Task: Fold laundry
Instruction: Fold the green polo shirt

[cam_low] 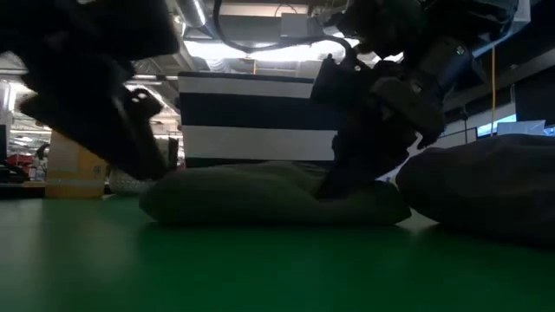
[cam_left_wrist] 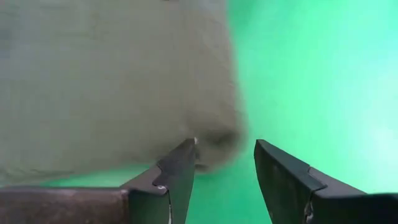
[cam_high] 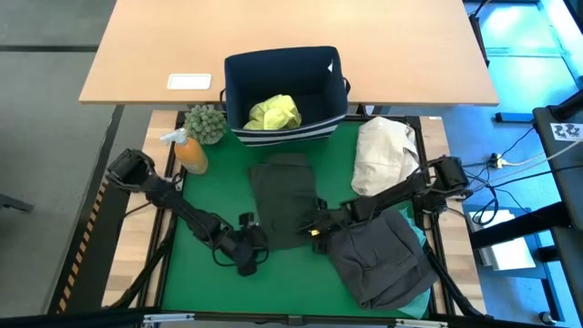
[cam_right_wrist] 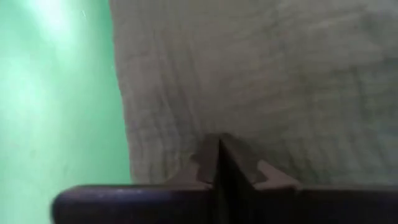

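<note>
Fingers of the right gripper (cam_right_wrist: 217,163) are pressed together on the near right edge of the olive garment (cam_high: 284,199), which lies folded mid-mat, just near of the bin (cam_high: 239,91). Those of the left gripper (cam_left_wrist: 225,171) stand spread, straddling its near left corner without pinching it yet. With one gripper at each near corner, my guess is a fold toward the far side.

Only the wrist views settle the fingers (from above, both grippers are dark lumps at the hem). The high view alone shows all the rest of the laundry: a yellow-green shirt (cam_high: 273,113) in the bin and a grey garment (cam_high: 383,260) near right, over something turquoise (cam_high: 420,235). The low view shows the olive garment lying flat on the mat (cam_low: 217,269).
</note>
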Robot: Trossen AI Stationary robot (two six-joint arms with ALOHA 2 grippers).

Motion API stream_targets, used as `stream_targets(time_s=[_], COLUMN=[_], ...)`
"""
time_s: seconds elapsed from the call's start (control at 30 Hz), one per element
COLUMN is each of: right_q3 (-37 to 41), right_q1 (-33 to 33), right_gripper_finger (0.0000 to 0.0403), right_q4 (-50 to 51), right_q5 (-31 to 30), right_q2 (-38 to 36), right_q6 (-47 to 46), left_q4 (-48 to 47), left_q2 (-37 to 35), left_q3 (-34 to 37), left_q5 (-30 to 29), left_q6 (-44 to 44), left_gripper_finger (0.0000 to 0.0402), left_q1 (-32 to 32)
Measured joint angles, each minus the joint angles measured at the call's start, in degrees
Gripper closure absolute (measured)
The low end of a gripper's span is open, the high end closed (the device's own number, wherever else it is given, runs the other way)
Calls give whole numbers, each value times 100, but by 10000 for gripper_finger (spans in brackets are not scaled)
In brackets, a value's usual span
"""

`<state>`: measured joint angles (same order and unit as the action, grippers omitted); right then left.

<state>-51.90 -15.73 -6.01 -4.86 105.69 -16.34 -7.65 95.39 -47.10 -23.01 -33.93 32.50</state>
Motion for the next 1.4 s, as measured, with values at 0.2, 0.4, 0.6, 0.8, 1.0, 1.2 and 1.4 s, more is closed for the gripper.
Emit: stream_targets(time_s=[0.2,0.4,0.6,0.8,1.0,1.2,1.4], right_q3=[-114,-175,-175,-175,-175,-175,-175], right_q1=[-7,-7,-7,-7,-4,-4,0], right_gripper_finger=[391,395,398,401,400,400,400], right_q4=[-27,-58,-60,-68,-71,-36,-36], right_q5=[318,493,493,493,493,491,491], right_q2=[10,10,10,10,10,8,8], right_q6=[2,-11,-11,-11,-11,9,9], left_q4=[-106,-114,-83,-106,-536,-2621,-3709], left_q2=[-2,-193,-256,-145,35,-26,-31], left_q3=[-4,-54,-183,-181,-179,-383,-1129], left_q5=[72,-1312,-2896,-2353,-530,-38,-1225], left_q6=[-355,-408,157,198,395,-909,-1312], left_gripper_finger=[243,243,243,243,243,243,243], left_q1=[524,923,833,164,-171,71,403])
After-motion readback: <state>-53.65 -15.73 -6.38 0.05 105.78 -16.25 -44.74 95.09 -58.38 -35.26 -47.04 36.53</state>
